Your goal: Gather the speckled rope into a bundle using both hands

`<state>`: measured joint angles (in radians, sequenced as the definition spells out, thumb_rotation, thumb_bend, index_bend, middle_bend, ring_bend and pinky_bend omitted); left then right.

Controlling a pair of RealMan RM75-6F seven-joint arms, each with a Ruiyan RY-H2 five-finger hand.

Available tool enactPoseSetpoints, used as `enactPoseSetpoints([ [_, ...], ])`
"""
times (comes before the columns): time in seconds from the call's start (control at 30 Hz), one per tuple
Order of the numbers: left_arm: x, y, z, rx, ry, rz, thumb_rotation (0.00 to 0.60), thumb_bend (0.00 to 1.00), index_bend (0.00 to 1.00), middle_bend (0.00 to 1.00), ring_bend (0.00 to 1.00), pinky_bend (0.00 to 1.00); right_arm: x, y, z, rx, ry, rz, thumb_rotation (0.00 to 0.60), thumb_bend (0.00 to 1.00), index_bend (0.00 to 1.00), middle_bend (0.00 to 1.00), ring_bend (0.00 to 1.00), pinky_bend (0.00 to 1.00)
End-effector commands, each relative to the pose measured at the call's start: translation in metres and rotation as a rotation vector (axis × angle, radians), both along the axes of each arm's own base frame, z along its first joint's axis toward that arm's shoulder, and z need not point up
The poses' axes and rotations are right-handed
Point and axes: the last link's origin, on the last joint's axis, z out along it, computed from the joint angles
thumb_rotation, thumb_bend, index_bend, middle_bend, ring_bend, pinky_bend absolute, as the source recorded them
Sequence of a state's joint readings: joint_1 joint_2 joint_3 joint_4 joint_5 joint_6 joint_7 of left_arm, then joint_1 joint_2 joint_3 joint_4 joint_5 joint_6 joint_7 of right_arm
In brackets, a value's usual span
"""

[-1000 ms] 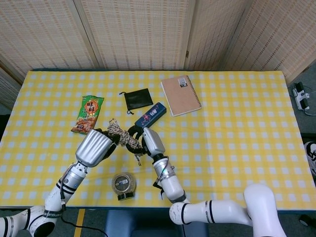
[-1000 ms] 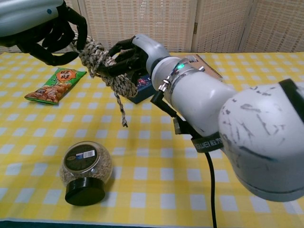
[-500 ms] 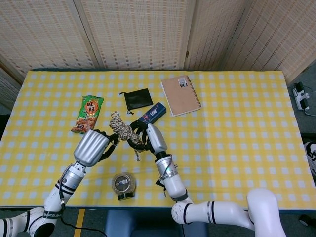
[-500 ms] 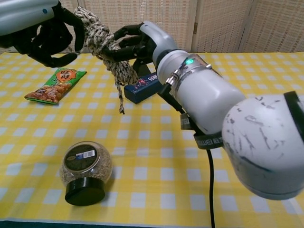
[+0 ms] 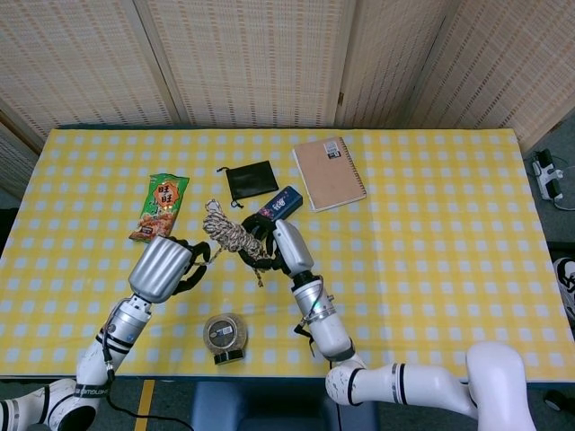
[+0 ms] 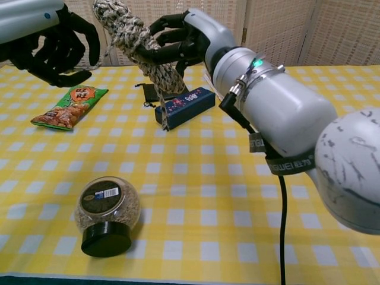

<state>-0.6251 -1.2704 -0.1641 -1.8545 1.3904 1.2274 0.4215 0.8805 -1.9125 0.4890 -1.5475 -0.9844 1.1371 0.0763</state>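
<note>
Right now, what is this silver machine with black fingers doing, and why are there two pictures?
It is a robot with two arms, and each ends in a hand. One camera looks down from its head, the other looks out from its chest, at the same moment. The right hand holds up a bundled speckled rope. The left hand is beside it, fingers curled, with the rope's thin loose end still between them. On the yellow checked table lie a snack packet, a black pouch, a blue box, a notebook and a jar.
</note>
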Motion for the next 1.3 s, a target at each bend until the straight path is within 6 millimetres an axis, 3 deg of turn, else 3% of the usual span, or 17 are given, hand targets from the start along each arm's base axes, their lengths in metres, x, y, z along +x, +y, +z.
enactPoseSetpoints([
  [0.03, -0.001, 0.000, 0.000, 0.002, 0.000, 0.003, 0.600, 0.36, 0.51, 0.77, 0.71, 0.78, -0.001, -0.002, 0.001, -0.015, 0.014, 0.003, 0.600, 0.63, 0.90, 0.78, 0.84, 0.72],
  [0.27, -0.004, 0.000, 0.002, -0.001, 0.003, 0.021, 0.600, 0.30, 0.41, 0.64, 0.61, 0.75, -0.006, -0.011, 0.007, -0.114, 0.083, 0.027, 0.600, 0.64, 0.90, 0.78, 0.85, 0.72],
  [0.4, -0.008, 0.000, 0.000, -0.010, 0.008, 0.037, 0.600, 0.30, 0.41, 0.63, 0.60, 0.74, -0.009, -0.014, 0.013, -0.149, 0.106, 0.039, 0.600, 0.63, 0.90, 0.78, 0.85, 0.72],
  [0.67, -0.025, 0.004, 0.006, 0.036, 0.039, 0.095, 0.600, 0.29, 0.36, 0.53, 0.50, 0.62, -0.019, -0.019, 0.030, -0.195, 0.155, 0.058, 0.600, 0.63, 0.90, 0.78, 0.85, 0.72],
  [1.0, -0.088, 0.016, 0.035, 0.226, 0.042, 0.265, 0.600, 0.29, 0.33, 0.42, 0.38, 0.48, -0.054, -0.013, 0.060, -0.204, 0.210, 0.071, 0.600, 0.63, 0.90, 0.79, 0.85, 0.72],
  [1.3, -0.146, -0.015, 0.058, 0.264, 0.075, 0.438, 0.600, 0.29, 0.30, 0.34, 0.29, 0.34, -0.080, -0.002, 0.081, -0.199, 0.244, 0.079, 0.600, 0.63, 0.90, 0.79, 0.85, 0.72],
])
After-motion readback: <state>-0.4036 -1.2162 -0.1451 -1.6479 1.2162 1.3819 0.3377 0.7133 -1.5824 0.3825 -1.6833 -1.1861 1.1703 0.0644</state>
